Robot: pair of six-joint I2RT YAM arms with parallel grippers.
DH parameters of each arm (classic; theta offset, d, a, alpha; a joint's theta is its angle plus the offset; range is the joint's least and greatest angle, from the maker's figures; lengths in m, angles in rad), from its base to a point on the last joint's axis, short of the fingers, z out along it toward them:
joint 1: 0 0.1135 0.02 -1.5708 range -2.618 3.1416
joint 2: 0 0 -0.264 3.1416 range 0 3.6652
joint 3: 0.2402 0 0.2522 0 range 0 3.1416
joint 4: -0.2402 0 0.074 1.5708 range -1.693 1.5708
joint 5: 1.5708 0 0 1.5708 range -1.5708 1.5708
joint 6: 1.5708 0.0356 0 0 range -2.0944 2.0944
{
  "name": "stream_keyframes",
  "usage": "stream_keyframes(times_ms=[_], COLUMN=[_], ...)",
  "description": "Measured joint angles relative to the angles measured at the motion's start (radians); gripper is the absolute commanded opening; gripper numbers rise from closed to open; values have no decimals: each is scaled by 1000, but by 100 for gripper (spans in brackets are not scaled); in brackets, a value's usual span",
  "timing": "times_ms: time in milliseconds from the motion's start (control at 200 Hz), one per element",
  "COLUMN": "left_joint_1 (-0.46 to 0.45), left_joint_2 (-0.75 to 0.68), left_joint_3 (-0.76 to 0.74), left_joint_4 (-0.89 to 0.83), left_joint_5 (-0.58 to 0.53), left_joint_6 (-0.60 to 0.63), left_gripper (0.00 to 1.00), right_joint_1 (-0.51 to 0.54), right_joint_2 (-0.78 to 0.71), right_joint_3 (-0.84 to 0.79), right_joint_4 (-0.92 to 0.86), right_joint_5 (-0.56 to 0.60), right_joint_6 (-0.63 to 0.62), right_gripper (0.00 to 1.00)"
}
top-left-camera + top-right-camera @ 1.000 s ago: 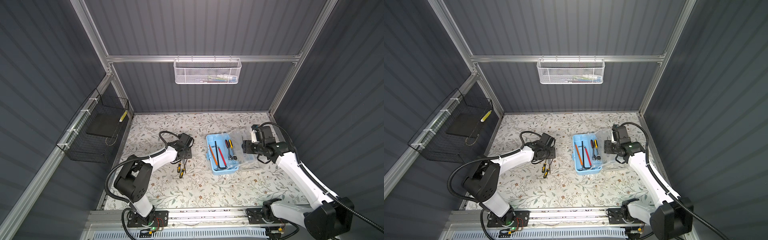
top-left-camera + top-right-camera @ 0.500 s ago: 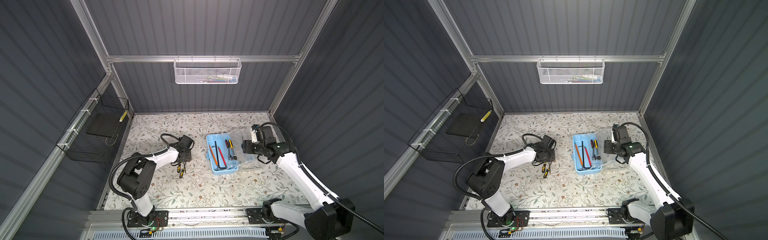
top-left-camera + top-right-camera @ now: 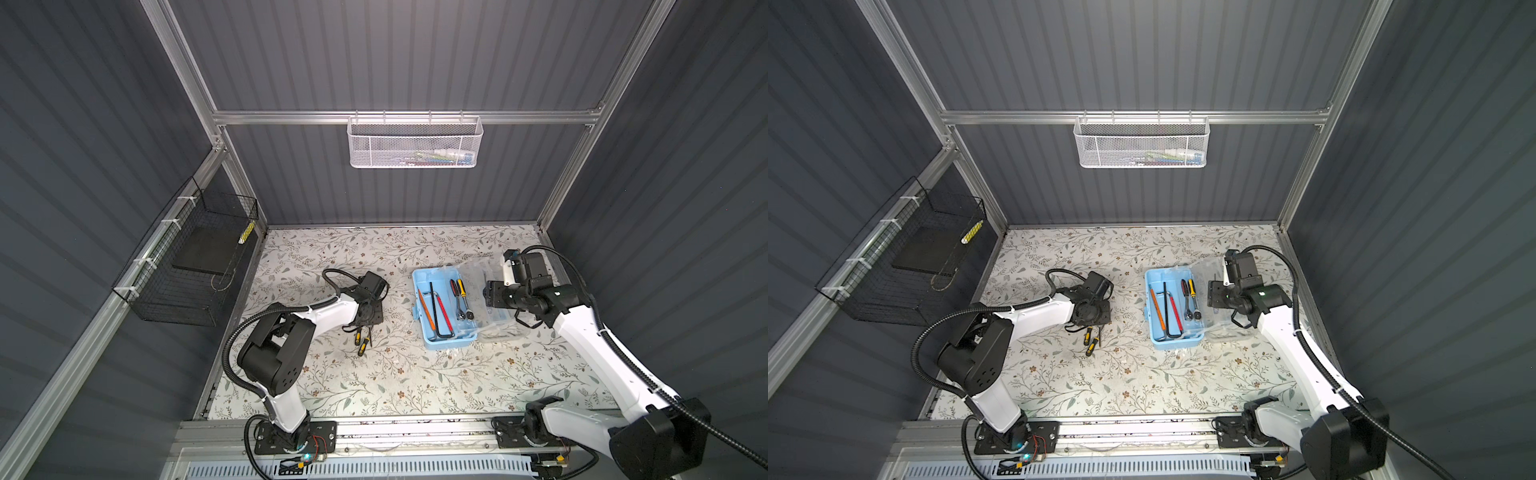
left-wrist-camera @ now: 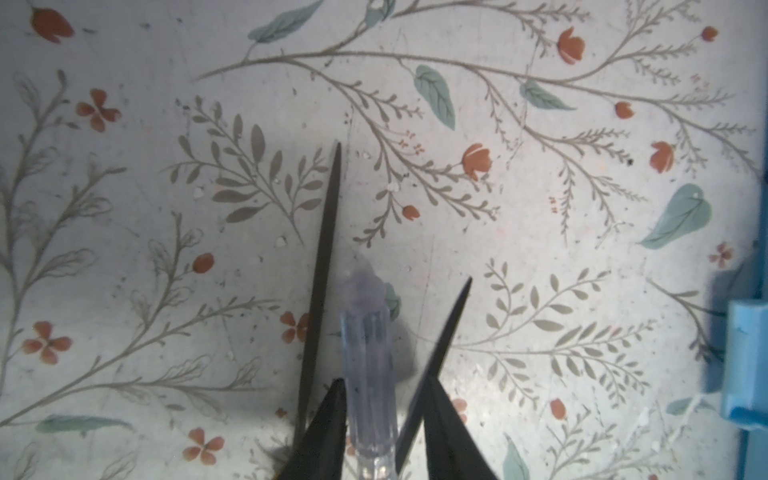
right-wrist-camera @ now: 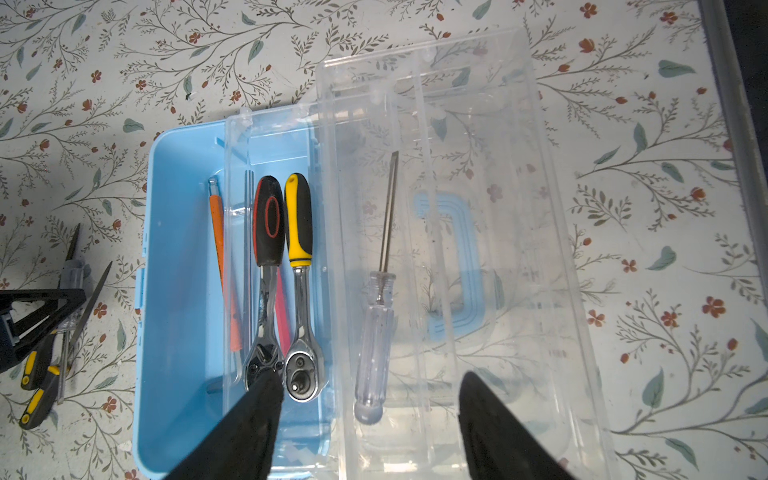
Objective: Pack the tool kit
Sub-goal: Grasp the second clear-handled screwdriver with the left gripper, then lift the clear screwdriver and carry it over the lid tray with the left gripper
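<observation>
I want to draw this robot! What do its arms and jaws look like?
Both the left arm and the right arm have smooth white tube-shaped links joined by chunky black joints. A ribbed black cable runs along each, held by thin ties. The left arm's biggest joint has small round holes. The jaws are black wedges narrowing to points.

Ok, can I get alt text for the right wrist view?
An open light blue tool box on a floral table holds two ratchets and coloured hex keys, with a clear-handled screwdriver lying on its clear lid beside it. The right gripper hovers open above them; yellow-and-black screwdrivers lie on the table beyond the box.
</observation>
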State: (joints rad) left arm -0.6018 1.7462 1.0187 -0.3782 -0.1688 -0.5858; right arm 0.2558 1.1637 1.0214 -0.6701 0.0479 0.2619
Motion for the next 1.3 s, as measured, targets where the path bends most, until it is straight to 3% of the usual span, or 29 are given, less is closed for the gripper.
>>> stream_keyframes(times_ms=[285, 665, 991, 1301], left_joint_1=[0, 0, 0, -32], left_joint_2=[13, 10, -89, -145], left_joint_3=[-5, -9, -10, 44], left_joint_4=[16, 27, 32, 137], left_joint_5=[9, 14, 52, 159], left_joint_6=[2, 8, 2, -66], left_gripper=[29, 5, 0, 0], right_joint_1=[0, 0, 3, 5], right_joint_2=[0, 0, 0, -18], right_joint_3=[0, 0, 0, 0], right_joint_4=[0, 0, 4, 24], right_joint_5=[0, 0, -1, -3], right_joint_6=[0, 5, 12, 26], right_gripper=[70, 69, 69, 71])
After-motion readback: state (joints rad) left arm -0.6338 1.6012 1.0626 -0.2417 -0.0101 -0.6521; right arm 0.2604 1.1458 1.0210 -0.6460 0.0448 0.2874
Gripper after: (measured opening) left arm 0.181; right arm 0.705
